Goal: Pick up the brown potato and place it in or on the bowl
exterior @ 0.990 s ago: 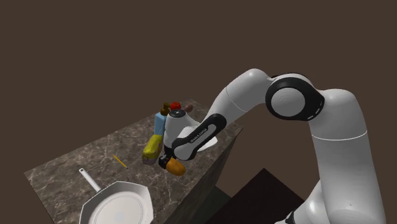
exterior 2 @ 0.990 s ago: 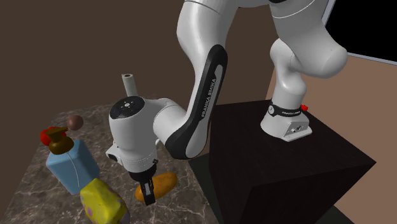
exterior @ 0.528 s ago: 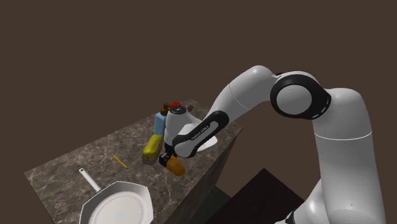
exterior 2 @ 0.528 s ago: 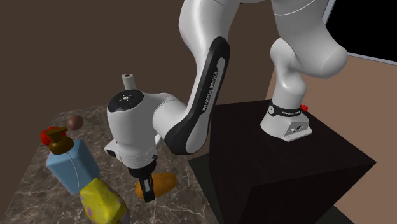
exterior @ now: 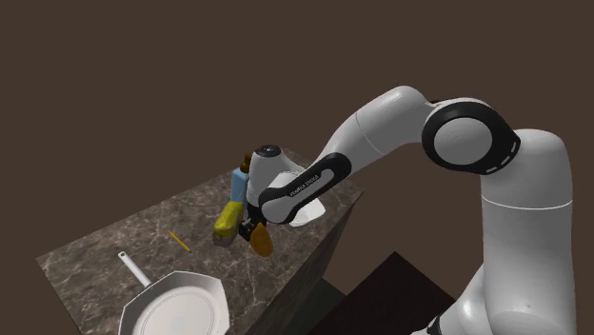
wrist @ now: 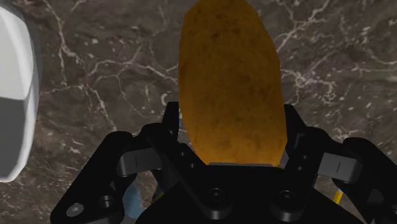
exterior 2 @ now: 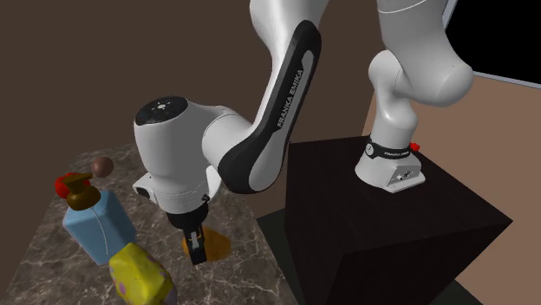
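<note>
The orange-brown oblong potato (wrist: 230,83) carries fine darker speckling. The dark brown marble countertop (wrist: 95,76) runs with pale cream veins. The faceted bowl (wrist: 16,89) is plain white. The light blue boxy bottle (exterior 2: 95,223) has a brown neck and top. The yellow block (exterior 2: 139,275) shows purplish blotches.

A white pan (exterior: 176,305), blue bottle (exterior 2: 94,223) and yellow packet (exterior 2: 139,275) share the marble counter (exterior: 105,252).
</note>
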Action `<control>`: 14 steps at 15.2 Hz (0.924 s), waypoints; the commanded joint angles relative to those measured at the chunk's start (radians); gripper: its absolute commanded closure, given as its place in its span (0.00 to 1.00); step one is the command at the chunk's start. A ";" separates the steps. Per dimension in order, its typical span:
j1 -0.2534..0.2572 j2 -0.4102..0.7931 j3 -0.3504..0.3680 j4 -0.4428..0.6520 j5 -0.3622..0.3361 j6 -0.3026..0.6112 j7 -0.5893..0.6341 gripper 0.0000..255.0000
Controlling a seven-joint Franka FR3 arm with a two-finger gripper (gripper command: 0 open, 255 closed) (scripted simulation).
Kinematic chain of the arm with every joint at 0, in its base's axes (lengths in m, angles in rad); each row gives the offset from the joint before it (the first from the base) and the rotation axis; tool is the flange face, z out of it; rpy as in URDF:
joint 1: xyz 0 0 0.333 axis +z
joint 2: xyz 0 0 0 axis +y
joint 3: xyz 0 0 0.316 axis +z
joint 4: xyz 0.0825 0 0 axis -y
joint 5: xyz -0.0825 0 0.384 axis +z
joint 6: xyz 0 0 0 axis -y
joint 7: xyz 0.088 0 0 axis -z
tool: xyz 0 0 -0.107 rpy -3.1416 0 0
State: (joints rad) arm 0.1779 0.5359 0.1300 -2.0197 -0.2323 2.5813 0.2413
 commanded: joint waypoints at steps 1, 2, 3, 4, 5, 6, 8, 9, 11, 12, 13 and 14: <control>-0.002 -0.025 0.006 -0.007 0.006 -0.018 -0.003 1.00; -0.004 -0.036 0.008 -0.009 0.009 -0.027 -0.006 1.00; -0.006 -0.047 0.011 -0.010 0.013 -0.037 -0.008 1.00; -0.007 -0.057 0.013 -0.011 0.016 -0.047 -0.011 1.00; -0.009 -0.068 0.016 -0.012 0.020 -0.056 -0.014 1.00; -0.011 -0.079 0.018 -0.012 0.023 -0.066 -0.017 1.00; -0.014 -0.099 0.023 -0.013 0.030 -0.086 -0.023 1.00; -0.015 -0.109 0.025 -0.012 0.034 -0.096 -0.026 1.00; -0.018 -0.129 0.029 -0.011 0.040 -0.117 -0.031 1.00; -0.019 -0.139 0.031 -0.011 0.044 -0.127 -0.034 1.00; -0.021 -0.149 0.033 -0.010 0.047 -0.138 -0.037 1.00; -0.022 -0.158 0.035 -0.008 0.051 -0.148 -0.040 1.00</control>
State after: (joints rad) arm 0.1578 0.3871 0.1631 -2.0276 -0.1848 2.4421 0.2049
